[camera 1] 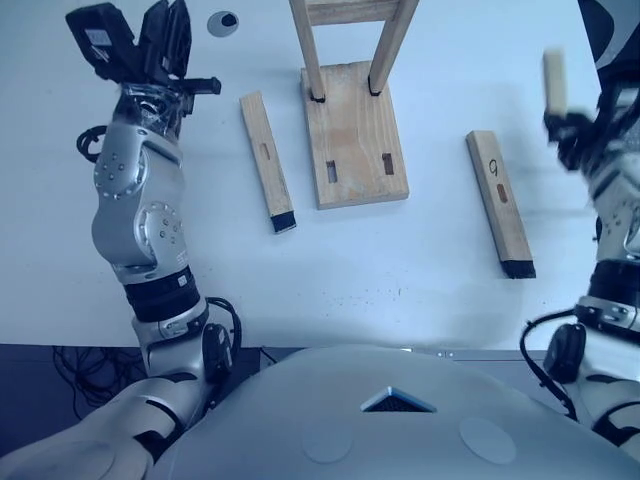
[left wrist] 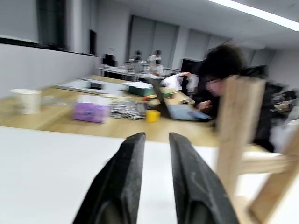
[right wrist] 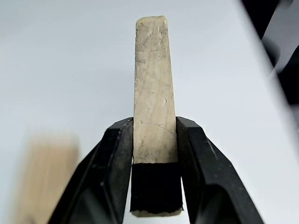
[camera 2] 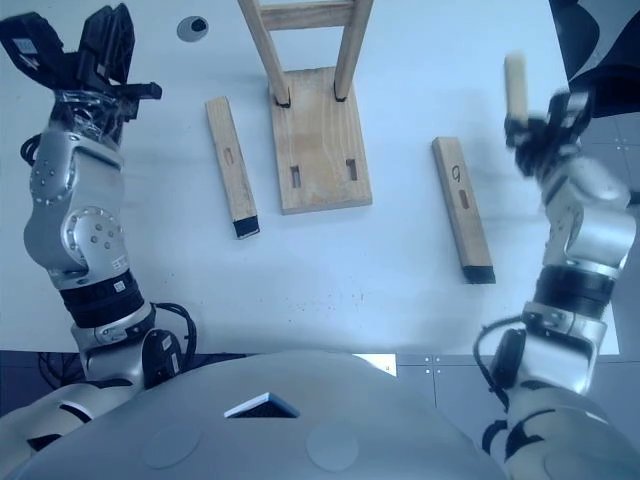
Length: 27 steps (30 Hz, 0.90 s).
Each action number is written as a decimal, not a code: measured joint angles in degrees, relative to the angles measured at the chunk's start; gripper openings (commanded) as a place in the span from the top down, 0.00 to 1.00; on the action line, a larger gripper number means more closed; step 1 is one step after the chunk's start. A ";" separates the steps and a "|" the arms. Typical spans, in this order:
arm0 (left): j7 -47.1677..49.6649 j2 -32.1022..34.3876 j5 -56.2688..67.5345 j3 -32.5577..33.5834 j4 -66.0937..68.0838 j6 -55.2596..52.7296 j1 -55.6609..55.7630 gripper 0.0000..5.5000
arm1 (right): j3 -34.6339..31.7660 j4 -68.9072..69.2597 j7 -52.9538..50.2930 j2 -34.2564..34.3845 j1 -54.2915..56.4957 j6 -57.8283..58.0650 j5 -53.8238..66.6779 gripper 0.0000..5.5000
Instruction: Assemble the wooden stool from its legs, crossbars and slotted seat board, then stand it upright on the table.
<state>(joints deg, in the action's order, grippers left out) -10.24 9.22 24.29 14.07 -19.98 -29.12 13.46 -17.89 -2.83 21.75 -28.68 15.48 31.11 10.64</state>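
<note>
My right gripper (right wrist: 154, 124) is clamped on a short wooden stick (right wrist: 154, 79). The stick's black-tipped end sits back between the fingers and its pale end points out past them. My left gripper (left wrist: 156, 139) holds nothing, its fingers a narrow gap apart, over the white table (camera 1: 420, 260). Between my two grippers the seat board (camera 1: 355, 150) lies flat, with two legs (camera 1: 310, 50) standing in its far slots, joined by a crossbar (camera 1: 350, 10). One loose leg (camera 1: 268, 160) lies just beside the board on my left gripper's side. A second loose leg (camera 1: 499, 200) lies nearer my right gripper, apart from the board.
</note>
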 measured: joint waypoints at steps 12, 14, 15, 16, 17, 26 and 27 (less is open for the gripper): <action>-16.88 6.91 26.33 -6.03 1.41 -17.37 25.44 0.46 | 27.61 24.40 -11.03 21.46 3.02 -26.84 -11.05 0.76; -17.58 7.47 26.37 -7.03 2.20 -18.05 25.59 0.46 | 28.11 22.81 -11.06 21.49 3.04 -28.47 -11.16 0.76; -17.58 7.62 26.27 -7.04 2.76 -18.00 25.68 0.46 | 28.13 22.27 -10.74 21.45 3.09 -29.26 -11.16 0.76; -17.39 7.62 26.21 -7.00 3.92 -17.89 25.77 0.46 | 28.15 21.38 -10.49 21.41 3.19 -30.45 -11.15 0.76; -17.18 7.16 26.23 -6.85 4.80 -17.77 25.80 0.46 | 28.18 20.89 -9.95 21.37 3.32 -31.09 -11.15 0.76; -14.07 5.58 34.11 1.01 9.27 -17.76 26.56 0.54 | 29.86 17.76 -3.11 20.56 4.25 -34.20 -10.76 0.76; -14.14 5.55 35.75 1.43 9.18 -18.20 26.54 0.56 | 30.00 17.13 -1.93 20.12 4.25 -34.21 -10.41 0.76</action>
<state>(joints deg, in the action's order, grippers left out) -24.38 14.77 60.05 15.50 -10.80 -47.32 40.00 12.10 14.30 19.82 -8.56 19.73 -3.11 0.23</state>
